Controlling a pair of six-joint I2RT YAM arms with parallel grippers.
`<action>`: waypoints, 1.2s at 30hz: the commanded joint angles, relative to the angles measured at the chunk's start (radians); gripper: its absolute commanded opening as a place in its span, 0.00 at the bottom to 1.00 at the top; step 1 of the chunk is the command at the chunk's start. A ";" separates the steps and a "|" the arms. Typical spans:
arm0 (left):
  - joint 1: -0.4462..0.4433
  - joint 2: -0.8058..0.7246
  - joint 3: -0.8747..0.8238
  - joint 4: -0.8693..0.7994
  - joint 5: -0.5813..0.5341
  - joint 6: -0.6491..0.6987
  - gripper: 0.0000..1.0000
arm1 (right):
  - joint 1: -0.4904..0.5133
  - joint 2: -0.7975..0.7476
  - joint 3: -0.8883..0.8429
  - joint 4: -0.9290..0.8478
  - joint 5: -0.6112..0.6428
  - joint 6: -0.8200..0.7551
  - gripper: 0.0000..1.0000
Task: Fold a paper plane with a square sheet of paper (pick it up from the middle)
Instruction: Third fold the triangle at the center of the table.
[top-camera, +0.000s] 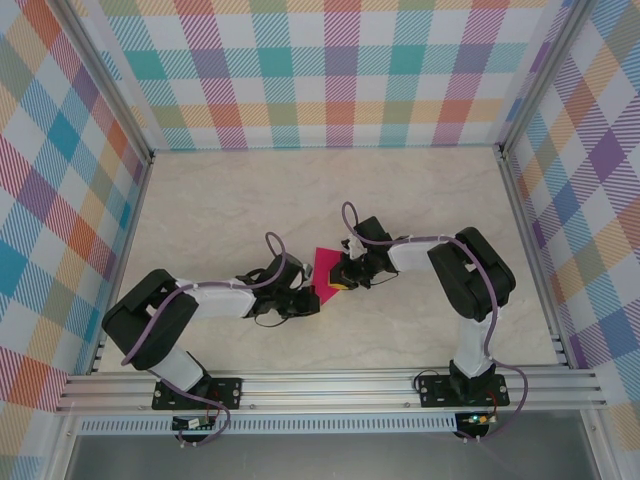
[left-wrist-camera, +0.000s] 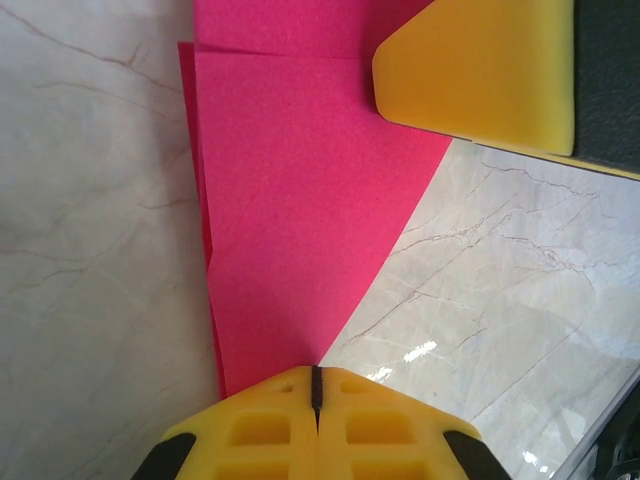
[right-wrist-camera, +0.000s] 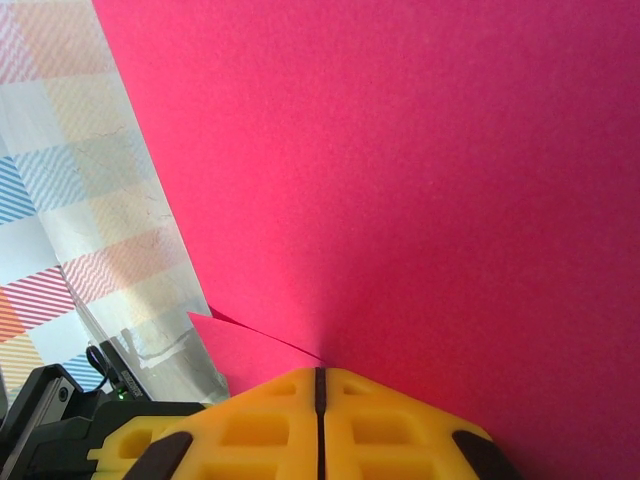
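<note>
Paper (magenta) pinched by left fingers, right fingers.

Matt, faintly grainy pink paper — glossy, smooth marble-look tabletop.

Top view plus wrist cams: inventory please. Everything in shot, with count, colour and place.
paper: 1, magenta-pink, folded, mid-table between the two grippers
table: 1, beige marble pattern, floor of the cell
walls: 3, pastel plaid, left, back and right of the table
frame: several rails, silver aluminium, along the near edge and up the corners
left arm: 1, black and white with purple cable, base on the near rail, reaching to the middle
right arm: 1, same colours, base on the near rail, reaching to the middle
left gripper: 1, yellow fingers, shut on the paper's narrow tip
right gripper: 1, yellow fingers, shut on the paper
</note>
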 joint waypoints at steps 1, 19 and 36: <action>0.016 -0.023 -0.061 -0.092 -0.044 -0.012 0.05 | 0.002 0.040 0.003 -0.083 0.072 -0.031 0.07; 0.034 -0.239 -0.136 -0.167 -0.066 -0.038 0.06 | 0.002 0.048 0.018 -0.099 0.069 -0.043 0.07; 0.032 0.016 0.129 -0.186 -0.114 0.075 0.02 | 0.001 0.028 0.042 -0.098 0.049 -0.031 0.09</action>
